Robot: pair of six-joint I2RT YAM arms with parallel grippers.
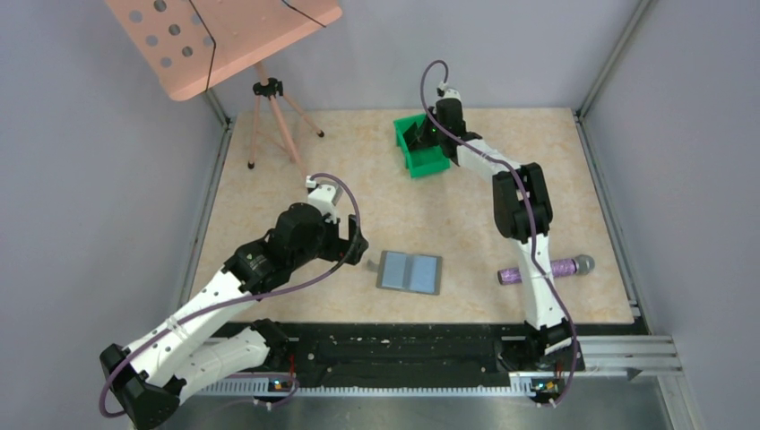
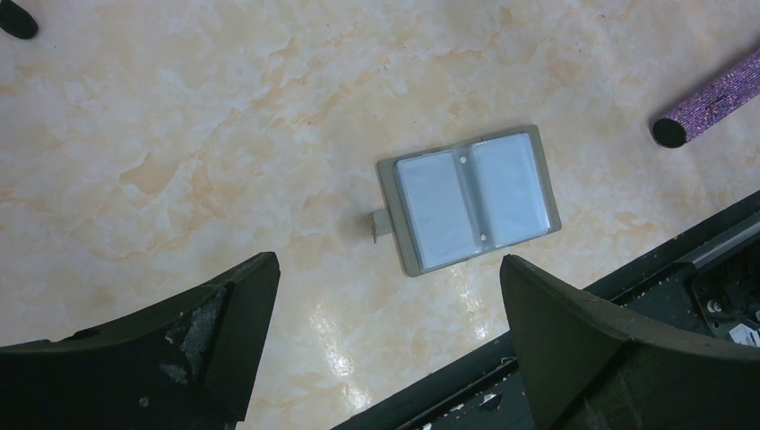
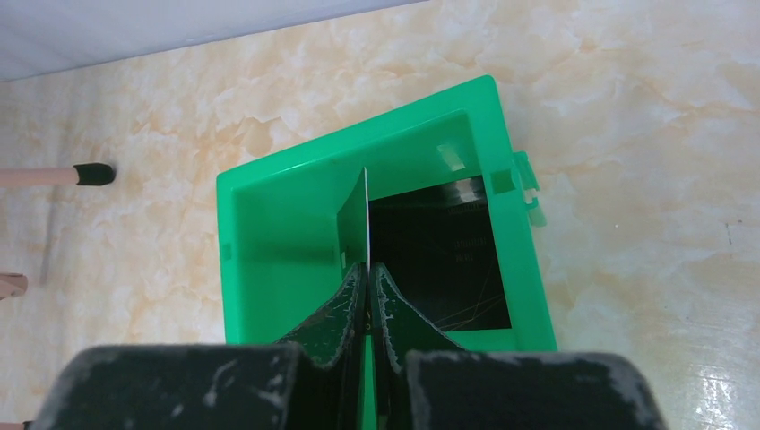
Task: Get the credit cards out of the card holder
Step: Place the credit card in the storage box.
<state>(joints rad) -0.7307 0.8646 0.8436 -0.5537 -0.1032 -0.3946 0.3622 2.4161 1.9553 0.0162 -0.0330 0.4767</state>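
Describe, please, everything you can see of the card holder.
The card holder lies opened flat on the marbled table, near its front edge. It has a grey cover, two pale blue sleeves either side of a spine with two studs, and a small tab at one end. Only the table touches it; whether cards remain is unclear.

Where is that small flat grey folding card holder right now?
In the overhead view the card holder lies open on the table near its front edge, just right of the left gripper, left of the glittery purple cylinder.
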